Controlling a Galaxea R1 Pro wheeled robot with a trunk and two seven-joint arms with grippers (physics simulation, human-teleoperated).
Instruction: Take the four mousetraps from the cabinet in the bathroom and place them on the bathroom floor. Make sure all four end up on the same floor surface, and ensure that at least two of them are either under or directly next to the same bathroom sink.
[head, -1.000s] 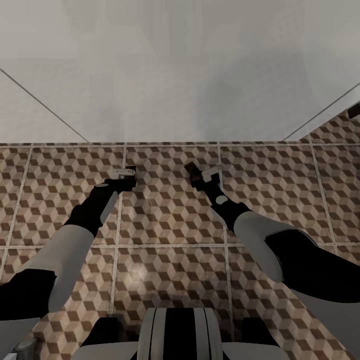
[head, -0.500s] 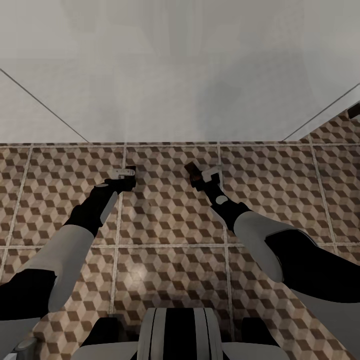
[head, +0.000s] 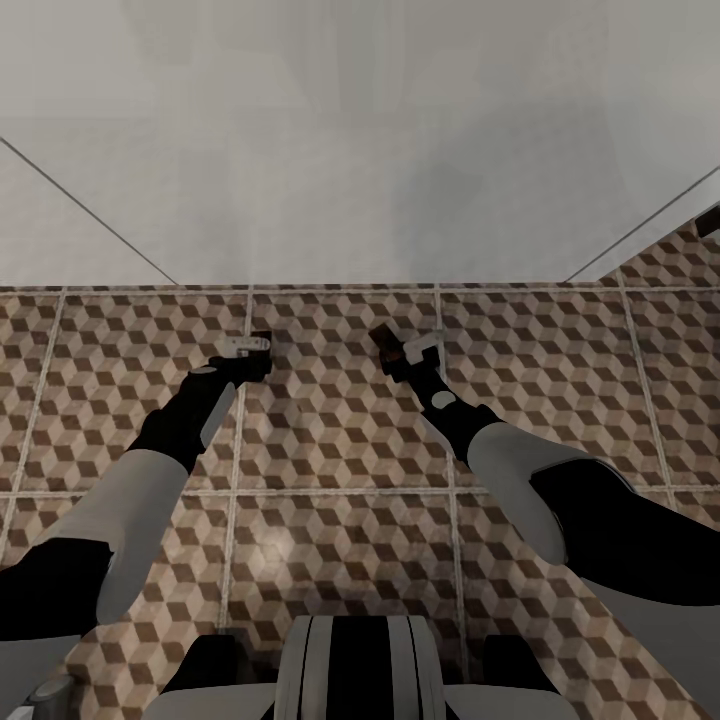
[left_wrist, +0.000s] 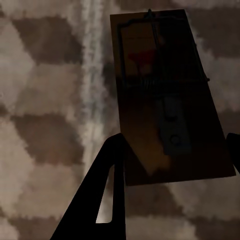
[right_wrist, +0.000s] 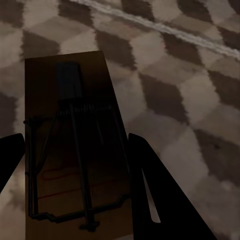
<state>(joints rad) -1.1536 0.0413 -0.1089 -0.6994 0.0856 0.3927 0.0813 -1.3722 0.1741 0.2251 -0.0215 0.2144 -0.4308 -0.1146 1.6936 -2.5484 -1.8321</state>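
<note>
Both arms reach down to the bathroom floor (head: 340, 440), tiled in a brown, beige and white cube pattern. My left gripper (head: 260, 345) is shut on a mousetrap (left_wrist: 160, 100), a brown board with wire and a red mark, held edge to edge between the dark fingers (left_wrist: 102, 195) just above the tiles. My right gripper (head: 388, 345) is shut on a second mousetrap (right_wrist: 75, 150), which shows as a brown tip (head: 381, 339) in the head view. It also hangs close over the floor (right_wrist: 190, 90). The cabinet is out of view.
A plain white surface (head: 360, 150) rises straight ahead, meeting the tiles just beyond both grippers. A small dark object (head: 709, 221) sits at the far right edge. My own base (head: 350, 670) is at the near edge. Tiled floor extends to both sides.
</note>
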